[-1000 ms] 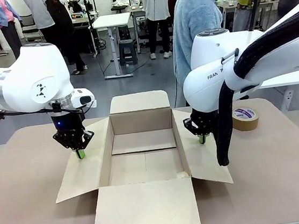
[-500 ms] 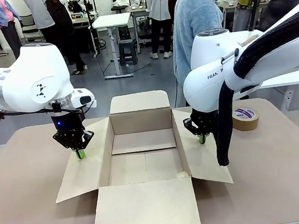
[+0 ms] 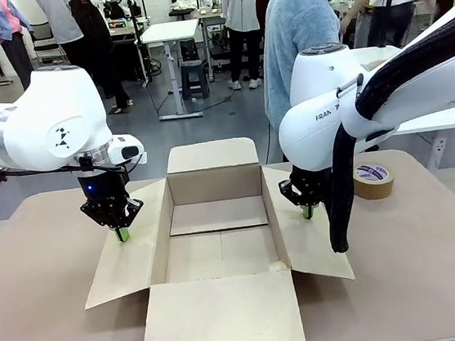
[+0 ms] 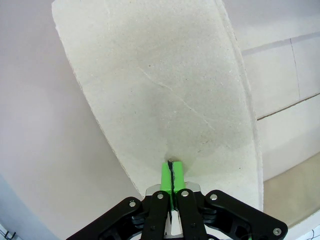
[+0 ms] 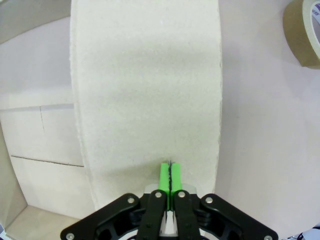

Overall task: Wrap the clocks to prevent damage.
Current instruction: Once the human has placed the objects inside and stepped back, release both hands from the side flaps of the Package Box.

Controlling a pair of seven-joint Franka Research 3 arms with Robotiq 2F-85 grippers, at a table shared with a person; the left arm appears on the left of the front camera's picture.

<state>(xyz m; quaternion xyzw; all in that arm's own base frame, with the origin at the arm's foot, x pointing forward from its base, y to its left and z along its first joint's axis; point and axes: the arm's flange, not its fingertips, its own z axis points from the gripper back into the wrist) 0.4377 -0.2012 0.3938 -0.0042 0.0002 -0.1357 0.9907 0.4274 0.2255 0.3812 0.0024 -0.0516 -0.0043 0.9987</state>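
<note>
Box [image 3: 215, 184] is set open at the middle of the surface [image 3: 47, 323], with 3 flaps folded outward and the far one standing up.

Left fingers [image 3: 121, 234] are clenched, pads together with nothing between them, and the tips are set down on the left flap [image 3: 127, 260]. Contact is confirmed in the left wrist view, where the pads [image 4: 166, 175] meet the cardboard.

Right fingers [image 3: 307, 211] are likewise clenched and planted on the right flap [image 3: 310, 247].

Judged purpose: both side flaps are pinned flat so the mouth is held wide for loading.

Box floor is seen as bare cardboard. Where the clocks are cannot be told.

Tape [image 3: 372, 180] is laid at far right, near the right flap, presumably for sealing. A person [image 3: 299, 39] is stood at the far side.
</note>
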